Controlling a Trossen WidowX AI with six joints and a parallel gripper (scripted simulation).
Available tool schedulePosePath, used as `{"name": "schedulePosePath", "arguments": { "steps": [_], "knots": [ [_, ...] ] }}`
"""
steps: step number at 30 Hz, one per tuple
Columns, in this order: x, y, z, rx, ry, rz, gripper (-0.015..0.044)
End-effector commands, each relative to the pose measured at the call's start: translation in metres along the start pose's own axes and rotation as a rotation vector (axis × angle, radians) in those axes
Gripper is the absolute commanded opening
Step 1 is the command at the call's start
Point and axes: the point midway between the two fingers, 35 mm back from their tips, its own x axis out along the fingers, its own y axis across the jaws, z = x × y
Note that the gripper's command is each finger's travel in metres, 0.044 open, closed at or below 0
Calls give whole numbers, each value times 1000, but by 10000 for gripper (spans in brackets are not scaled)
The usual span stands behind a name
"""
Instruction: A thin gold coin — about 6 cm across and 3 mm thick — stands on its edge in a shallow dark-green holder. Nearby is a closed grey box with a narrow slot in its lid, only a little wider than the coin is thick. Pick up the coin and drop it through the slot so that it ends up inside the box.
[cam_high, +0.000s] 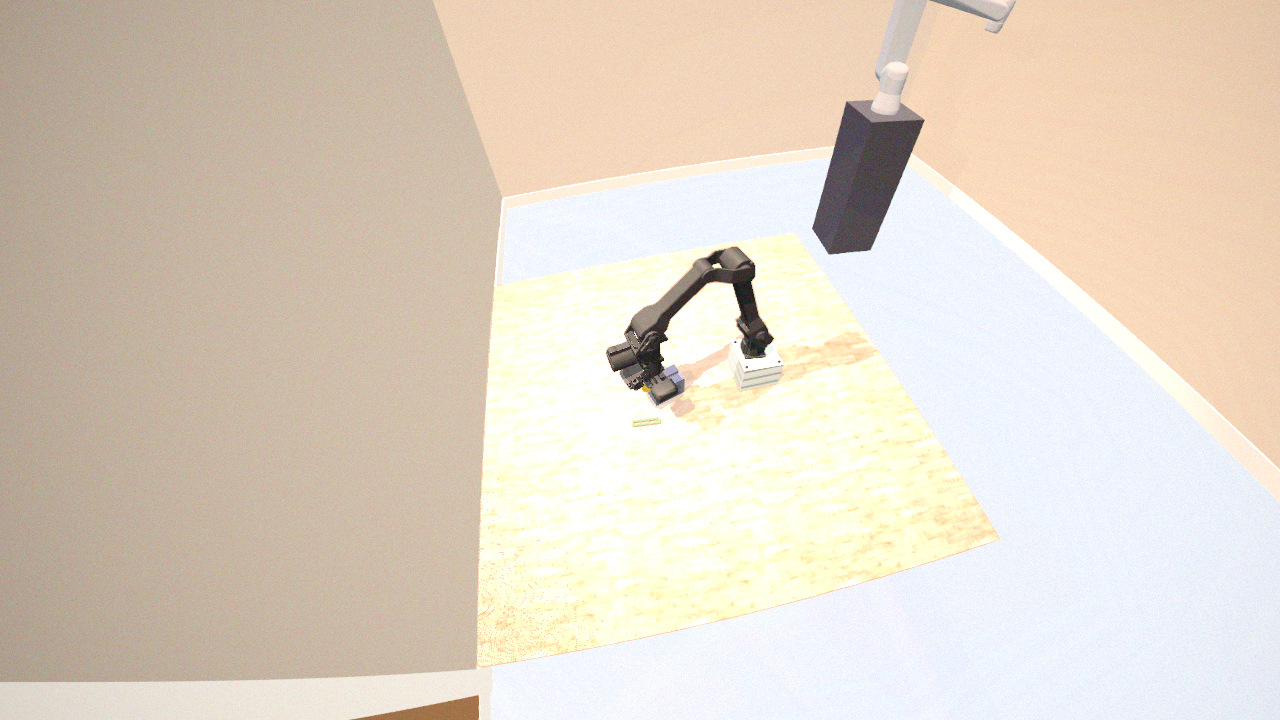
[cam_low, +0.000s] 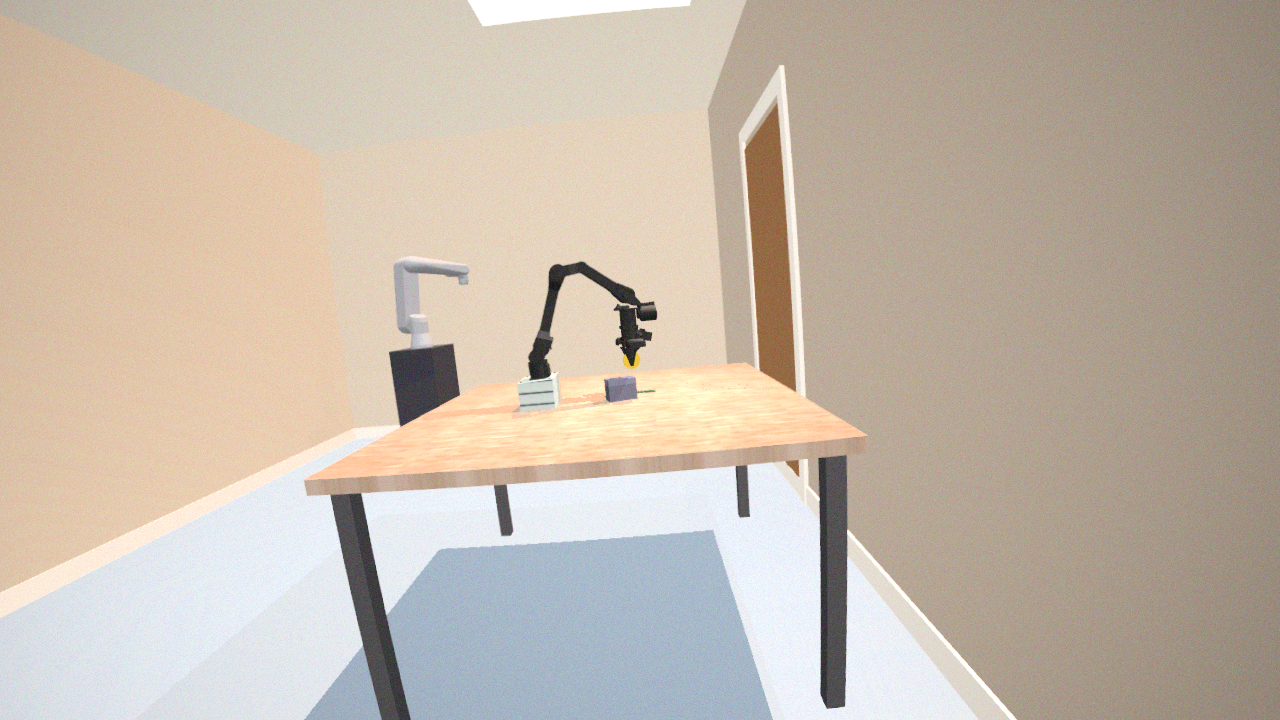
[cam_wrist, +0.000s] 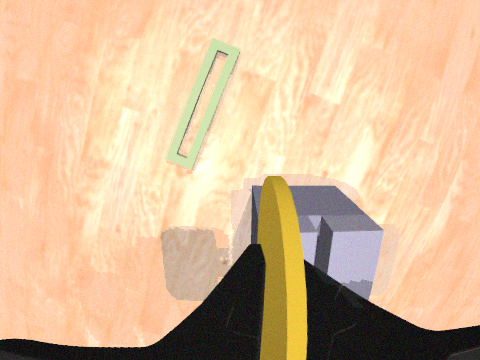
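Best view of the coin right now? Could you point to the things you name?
Wrist: the coin (cam_high: 645, 388) (cam_low: 631, 360) (cam_wrist: 282, 270) is large there, near edge-on, clamped between the gripper's (cam_high: 641, 385) (cam_low: 631, 363) (cam_wrist: 282, 265) fingers. Exterior shows a small gold disc partly behind the fingers, above the table; top, just a gold speck.

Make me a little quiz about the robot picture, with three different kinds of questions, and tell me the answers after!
1. Pick one. Where is the gold coin?
A) Lying flat on the table
B) Held up in the air
C) Down on the floor

2. True or false? The grey box is taller than the green holder.

3. Fill in the missing word. The top of the grey box has a narrow ____ in it.

Key: 1. B; 2. True; 3. slot
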Motion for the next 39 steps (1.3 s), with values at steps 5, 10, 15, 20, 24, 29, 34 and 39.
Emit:
{"name": "schedulePosePath", "arguments": {
  "steps": [5, 10, 15, 20, 24, 29, 34, 39],
  "knots": [
    [0, -12, -18, -2, 0, -4, 0],
    [1, -19, -30, -2, 1, -5, 0],
    [2, -25, -41, -2, 2, -6, 0],
    [3, -30, -53, -2, 3, -6, 0],
    [3, -32, -58, -2, 4, -6, 0],
    [3, -30, -53, 1, 6, -3, 0],
    [3, -30, -53, 1, 6, -3, 0],
    [3, -30, -55, 1, 6, -3, 0]
  ]
}}
